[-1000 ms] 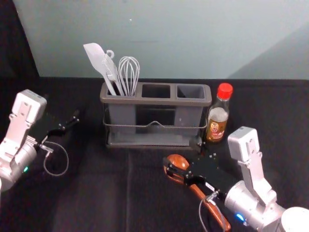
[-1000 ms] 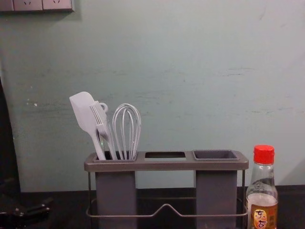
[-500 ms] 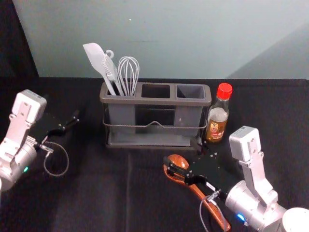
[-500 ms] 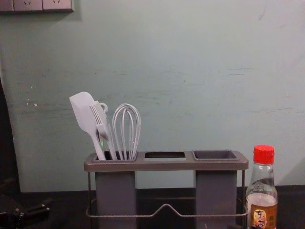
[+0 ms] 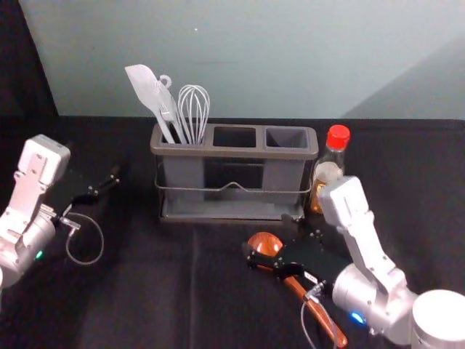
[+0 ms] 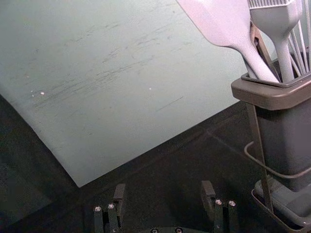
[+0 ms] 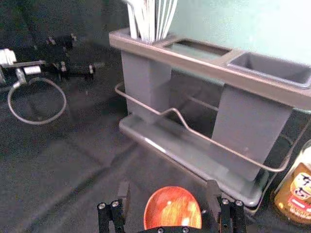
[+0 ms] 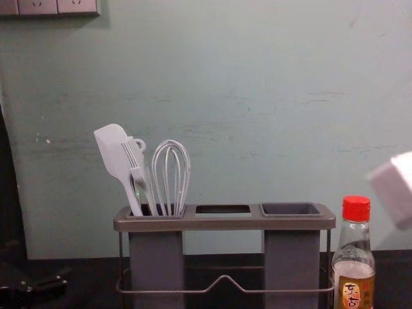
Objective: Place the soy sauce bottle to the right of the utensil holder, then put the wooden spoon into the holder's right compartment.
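Right gripper [image 5: 269, 235] was low over the near side of the holder, fingers spread, one each side of the spoon's bowl; contact can't be told. The brown-red, glossy wooden spoon [image 5: 312, 310] lay on the table in front of the holder's right half, bowl pointing far left, handle running near right, long axis diagonal. Dark grey plastic utensil holder [image 5: 182, 178] stood upright, long side facing the robot; pale spatula [image 5: 145, 83], brush [image 8: 136, 168] and wire whisk [image 5: 194, 109] leaned in its left compartment. Clear glass soy sauce bottle with red cap [image 5: 328, 172] stood upright just right of the holder. Left gripper [image 5: 102, 161] was parked at left, fingers apart. Surface: black cloth [image 5: 145, 291] with a crease running near to far. Behind: pale green scuffed wall [image 8: 257, 96], socket panel [image 8: 58, 8] high at left.
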